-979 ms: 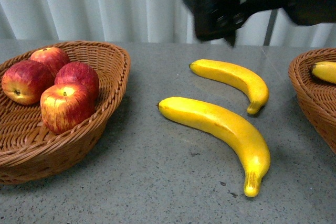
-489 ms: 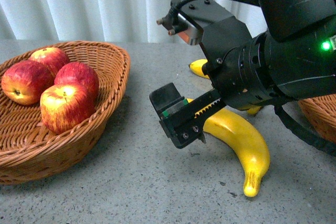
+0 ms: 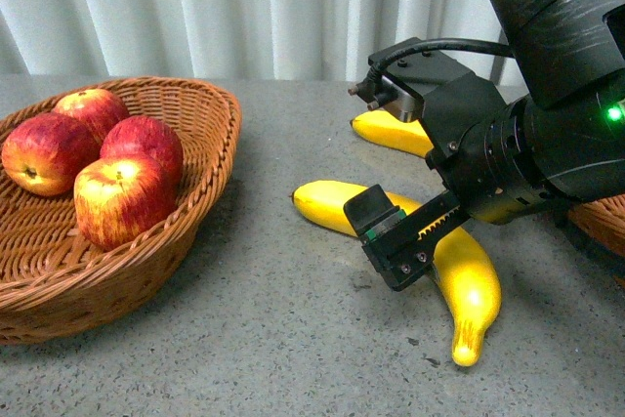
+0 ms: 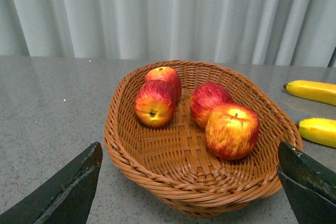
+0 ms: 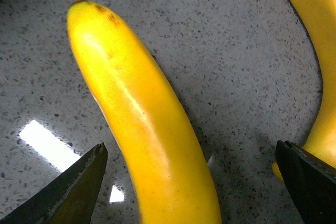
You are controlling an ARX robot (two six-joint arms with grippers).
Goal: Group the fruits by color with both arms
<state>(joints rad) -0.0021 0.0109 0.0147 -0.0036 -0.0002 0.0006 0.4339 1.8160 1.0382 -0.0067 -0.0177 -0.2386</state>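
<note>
The right arm fills the upper right of the front view and reaches down toward the middle of the frame, where its right hand hangs low over the near banana. In the right wrist view the two dark fingers stand wide apart, one on each side of that banana, and neither is seen to touch it. The near banana lies on the grey speckled desk in the lower right of the front view, curving from its tip at centre frame down toward the bottom edge. The far banana lies behind it, higher in the frame, partly hidden by the arm. A left basket of brown wicker sits at the left edge and holds four red apples close together. A sliver of a right basket shows at the right edge. The left hand is spread wide and holds nothing; the left wrist view looks between its fingers at the basket of apples. A pale curtain runs across the top.
</note>
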